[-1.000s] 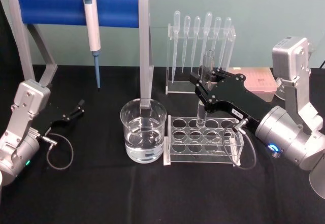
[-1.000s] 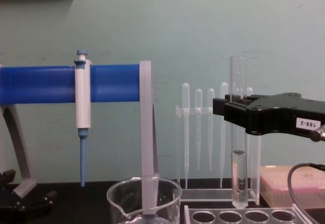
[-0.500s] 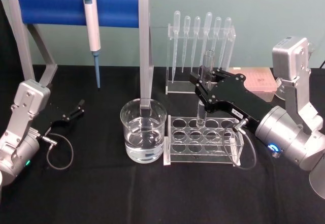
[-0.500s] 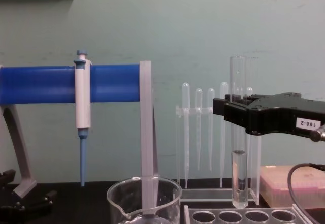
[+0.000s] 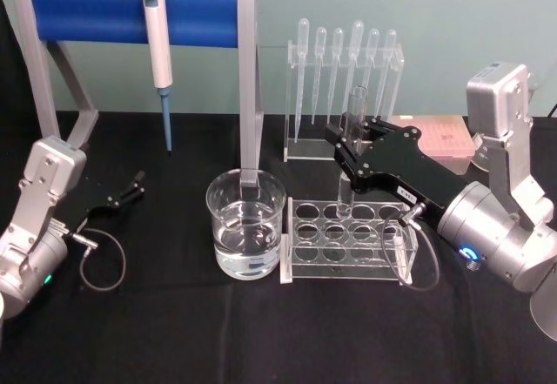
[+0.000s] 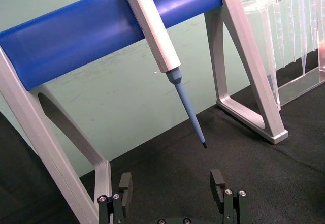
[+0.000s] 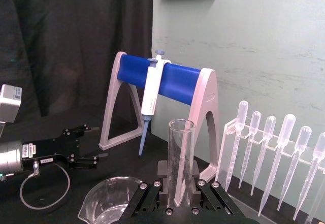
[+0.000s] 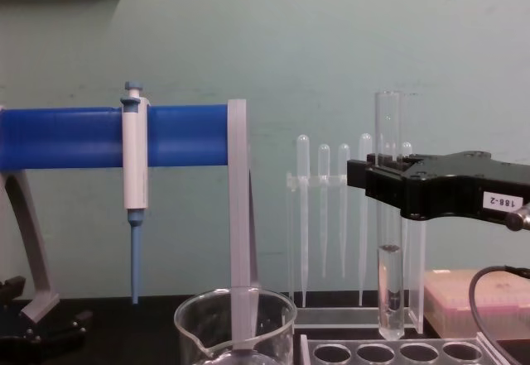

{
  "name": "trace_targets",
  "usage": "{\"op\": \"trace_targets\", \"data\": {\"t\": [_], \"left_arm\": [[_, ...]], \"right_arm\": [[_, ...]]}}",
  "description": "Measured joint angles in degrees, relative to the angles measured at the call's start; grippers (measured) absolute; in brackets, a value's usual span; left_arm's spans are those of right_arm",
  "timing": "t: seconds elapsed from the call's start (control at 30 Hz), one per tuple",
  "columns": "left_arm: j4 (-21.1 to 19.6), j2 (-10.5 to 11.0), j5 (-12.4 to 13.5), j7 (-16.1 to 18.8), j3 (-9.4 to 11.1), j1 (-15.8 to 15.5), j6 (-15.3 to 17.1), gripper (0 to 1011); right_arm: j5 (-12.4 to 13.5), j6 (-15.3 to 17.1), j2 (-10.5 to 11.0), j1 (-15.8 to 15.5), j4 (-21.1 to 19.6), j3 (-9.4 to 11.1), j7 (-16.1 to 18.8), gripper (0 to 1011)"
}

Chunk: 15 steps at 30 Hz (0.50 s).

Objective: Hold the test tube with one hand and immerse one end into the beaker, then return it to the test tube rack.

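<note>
The right gripper (image 5: 345, 156) reaches in over the back row of the clear test tube rack (image 5: 344, 268) from the rack's right. Its black fingers (image 7: 150, 192) are pinching the test tube (image 5: 356, 107) from both sides. The tube stands upright between them, gripped at about mid-height, so its open rim rises well above the fingers and its round end hangs below them.

In the chest view the tube (image 8: 390, 286) holds clear liquid in its lower part. Its round end sits just above the rack (image 8: 397, 353) — whether it has entered a hole I cannot tell. The white label "188-2" shows on the gripper (image 8: 386, 184) to the right of the tube.

The beaker (image 5: 246, 225), partly filled with clear liquid, stands on the black desk (image 5: 261, 336), touching or almost touching the rack's left end.

The left gripper (image 5: 132, 186) lies low over the desk well left of the rack, beyond the beaker. Its fingers (image 6: 125, 184) are spread apart with nothing between them.
</note>
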Motion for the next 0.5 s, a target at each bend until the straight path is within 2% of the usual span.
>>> {"op": "trace_targets", "data": {"t": [0.5], "left_arm": [[0.0, 0.0, 0.0, 0.0, 0.0, 0.0, 0.0, 1000]], "right_arm": [[0.0, 0.0, -0.1, 0.0, -0.1, 0.0, 0.0, 225]]}}
